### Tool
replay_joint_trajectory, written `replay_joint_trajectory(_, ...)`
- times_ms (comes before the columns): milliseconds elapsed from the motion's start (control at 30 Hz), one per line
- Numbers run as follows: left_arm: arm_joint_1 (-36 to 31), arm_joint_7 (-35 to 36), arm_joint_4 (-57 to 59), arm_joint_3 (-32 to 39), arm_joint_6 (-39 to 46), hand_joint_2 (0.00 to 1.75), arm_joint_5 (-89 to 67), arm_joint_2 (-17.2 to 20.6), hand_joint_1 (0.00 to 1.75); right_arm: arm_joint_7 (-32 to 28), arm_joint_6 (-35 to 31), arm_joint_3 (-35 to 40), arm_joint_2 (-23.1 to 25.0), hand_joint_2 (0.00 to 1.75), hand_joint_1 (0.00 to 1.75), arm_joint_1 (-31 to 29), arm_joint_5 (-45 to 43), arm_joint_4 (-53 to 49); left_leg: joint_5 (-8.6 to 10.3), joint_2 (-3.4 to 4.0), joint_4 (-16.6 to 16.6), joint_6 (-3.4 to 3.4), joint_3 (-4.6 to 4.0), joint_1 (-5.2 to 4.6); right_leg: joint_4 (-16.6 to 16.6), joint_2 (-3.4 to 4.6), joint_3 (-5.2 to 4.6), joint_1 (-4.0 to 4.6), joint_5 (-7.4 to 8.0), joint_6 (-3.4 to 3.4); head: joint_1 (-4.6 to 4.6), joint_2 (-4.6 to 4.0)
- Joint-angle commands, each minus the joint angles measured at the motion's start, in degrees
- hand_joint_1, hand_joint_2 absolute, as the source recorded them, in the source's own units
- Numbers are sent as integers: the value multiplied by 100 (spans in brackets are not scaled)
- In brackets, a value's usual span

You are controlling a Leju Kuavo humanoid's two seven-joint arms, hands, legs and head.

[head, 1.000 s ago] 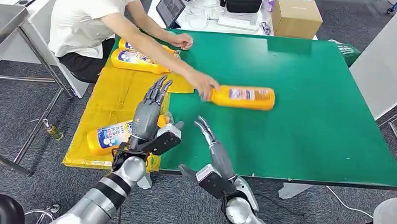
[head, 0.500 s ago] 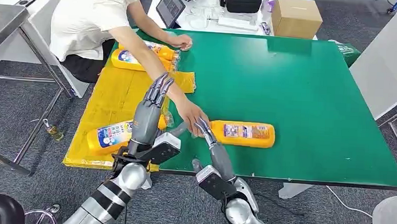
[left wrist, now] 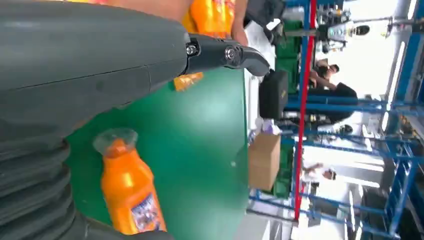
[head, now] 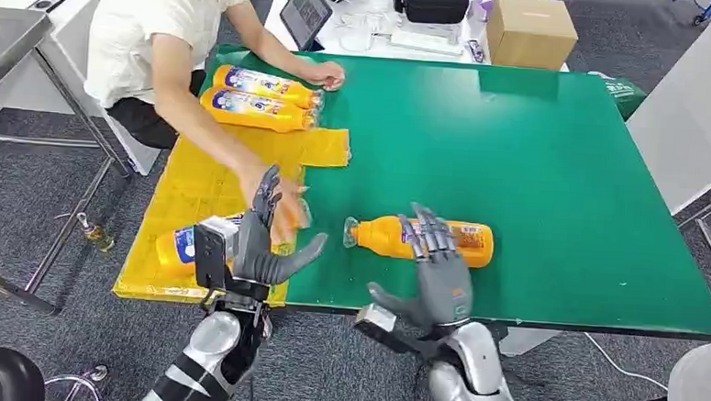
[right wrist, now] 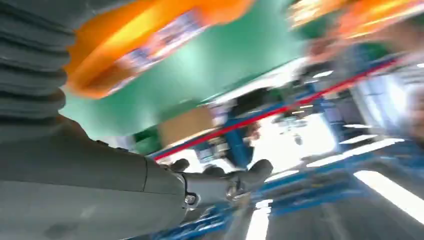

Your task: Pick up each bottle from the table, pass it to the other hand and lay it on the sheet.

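Right hand [head: 435, 278]: fingers spread, over the near bottle [head: 382, 236] – grips nothing.
Left hand [head: 262, 242]: open, upright at the table's near edge, empty.
Near bottle: on its side on the green table [head: 555, 174], cap toward the yellow sheet [head: 197, 178].
Sheet: two bottles [head: 261, 97] at its far end, one bottle [head: 184, 245] at its near end.
Person's hand [head: 265, 191]: blurred, above the sheet – just behind the left hand.
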Motion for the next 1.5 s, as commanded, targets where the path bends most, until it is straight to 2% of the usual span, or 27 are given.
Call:
replay_joint_trajectory(33,121,-178,-43,-331,703,175,-865,-113,0,654,-46,-651,-615,175,0,-714,733,868,-6,12,2,11,13,-3,-3,4,13,0,-1,-9,-2,0)
replay_joint_trajectory(267,62,-148,76,-257,595,175,-842,-118,0,843,-46,-499,-613,175,0,-815,811,842,-6,12,-6,8,31,-1,-5,1,28,5,-4,-20,-2,0)
replay_joint_trajectory(300,72,-143,78,-239,604,175,-845,-123,0,936,-46,-421,-659,175,0,-868,804,994,-4,13,-4,6,20,1,-5,5,16,4,0,-12,-2,0)
replay_joint_trajectory(367,102,-85,93,-225,622,175,-952,-112,0,1403,444,-134,-934,175,0,-1046,918,1315,-5,14,-4,8,23,1,-6,7,19,5,0,-9,-2,0)
replay_joint_trajectory(400,113,-87,99,-214,594,175,-959,-119,0,1448,518,-96,-984,175,0,-1150,769,1456,-16,25,-7,15,53,3,-14,10,49,12,-6,-23,-2,0)
replay_joint_trajectory(467,110,-94,122,-240,562,175,-983,-135,0,1487,744,18,-1063,175,0,-1437,718,1848,-7,19,-3,12,28,0,-7,11,26,5,0,-9,-2,0)
replay_joint_trajectory(633,-16,-78,237,-366,524,175,-972,-185,0,1383,916,118,-886,175,0,-2060,397,2863,-5,30,1,10,18,-1,-3,21,16,1,6,-11,-2,0)
replay_joint_trajectory(733,-58,5,291,-424,596,175,-1029,-196,0,1451,1231,162,-805,175,0,-2085,257,3215,-5,24,-4,9,29,0,-8,12,29,3,4,-16,0,0)
replay_joint_trajectory(933,-34,134,277,-479,515,175,-1082,-193,0,1812,1667,524,-934,175,0,-2054,475,3148,-6,12,-2,9,26,-2,-4,4,25,3,0,-8,-2,0)
replay_joint_trajectory(1100,-51,168,264,-535,450,175,-1082,-209,0,1799,1777,615,-950,175,0,-2148,504,3134,-5,15,0,11,27,-2,-3,7,25,3,2,-8,-2,0)
replay_joint_trajectory(1367,-61,202,252,-579,380,175,-1074,-192,0,1790,1794,744,-954,175,0,-2190,527,3145,-3,13,-1,8,23,-1,-2,4,22,4,2,-10,-2,0)
replay_joint_trajectory(1467,-91,227,278,-580,393,175,-1083,-200,0,1783,1677,829,-940,175,0,-2243,554,3202,-15,29,-8,17,61,1,-13,9,57,11,-5,-32,-2,0)
replay_joint_trajectory(1500,-120,236,318,-573,404,175,-1081,-207,0,1724,1643,854,-917,175,0,-2282,534,3253,-4,13,-2,9,25,-1,-4,5,23,3,1,-8,-2,0)
